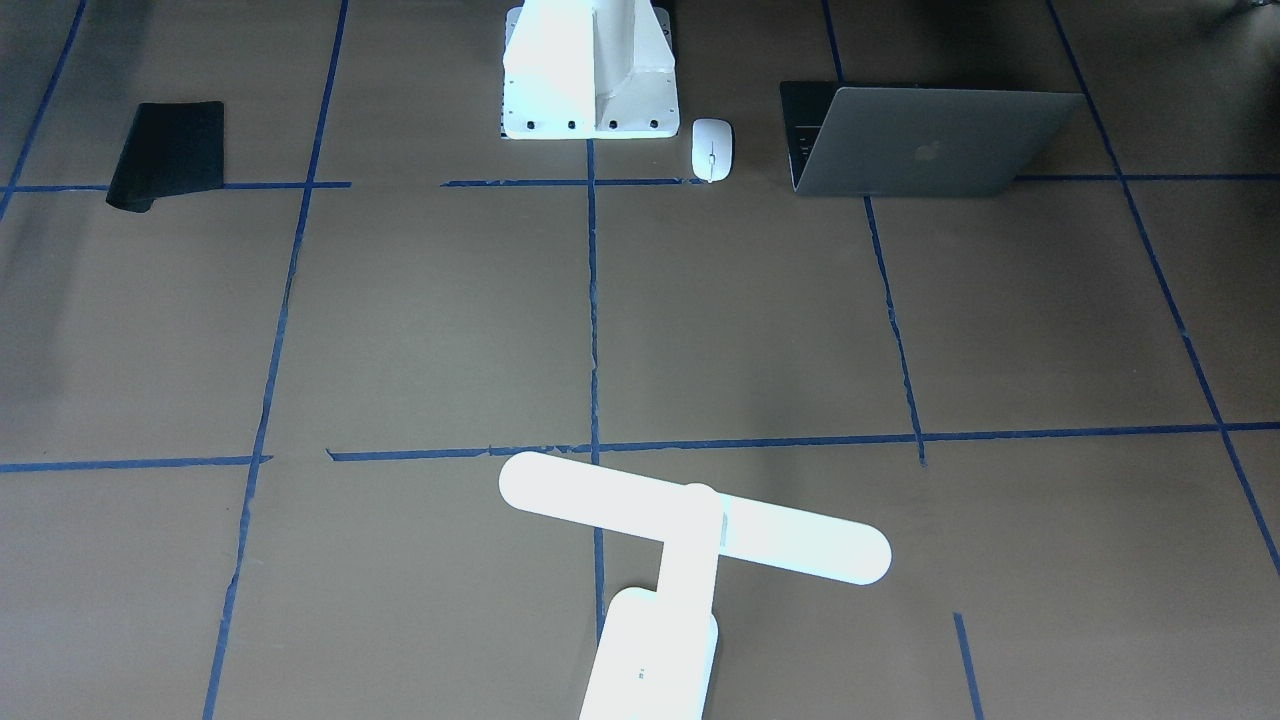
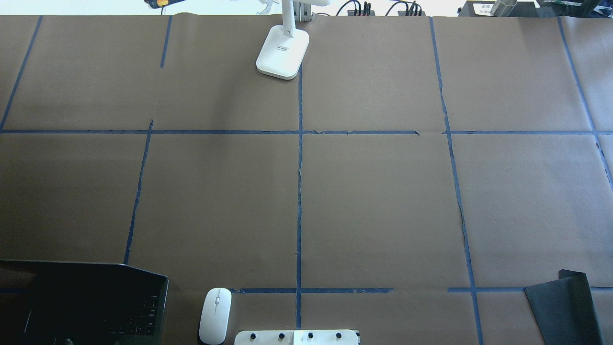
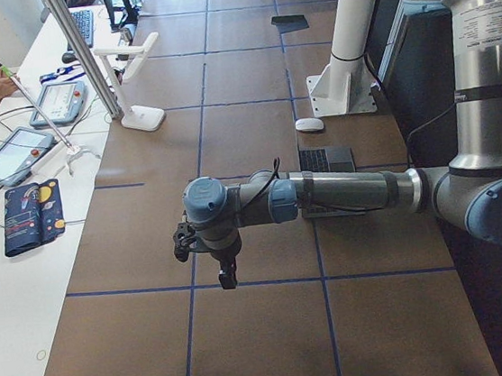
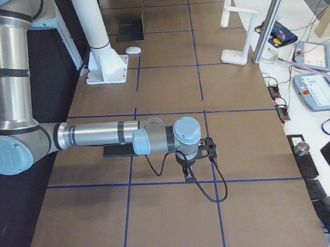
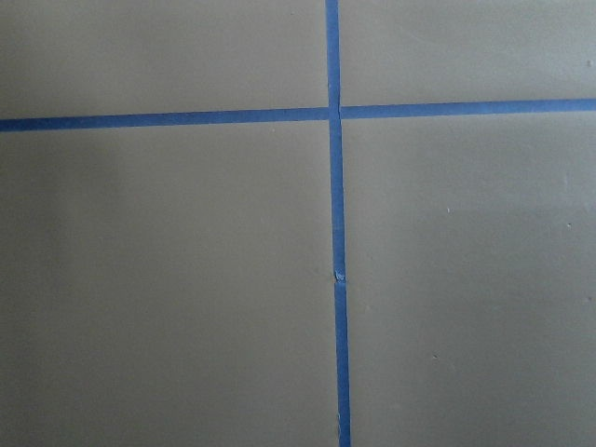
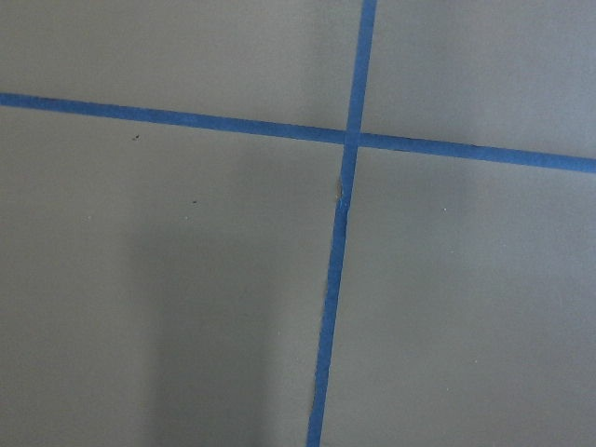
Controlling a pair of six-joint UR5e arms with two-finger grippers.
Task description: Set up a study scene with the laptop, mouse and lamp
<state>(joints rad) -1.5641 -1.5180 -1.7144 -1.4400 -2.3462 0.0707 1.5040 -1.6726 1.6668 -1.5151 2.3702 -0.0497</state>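
The space-grey laptop (image 1: 930,150) stands open at the robot's near left, also in the overhead view (image 2: 86,306). The white mouse (image 1: 712,148) lies between it and the pedestal, also in the overhead view (image 2: 215,315). The white T-shaped lamp (image 1: 690,530) stands upright at the far middle edge, its base in the overhead view (image 2: 282,52). My left gripper (image 3: 228,277) hangs over bare table beyond the laptop; my right gripper (image 4: 189,177) hangs over bare table at the other end. Both show only in side views, so I cannot tell if they are open or shut.
A flat black mat (image 1: 168,152) lies at the robot's near right, also in the overhead view (image 2: 565,306). The white bolted pedestal (image 1: 590,70) stands at the near middle. Blue tape lines (image 2: 299,191) grid the brown paper. Both wrist views show only paper and tape.
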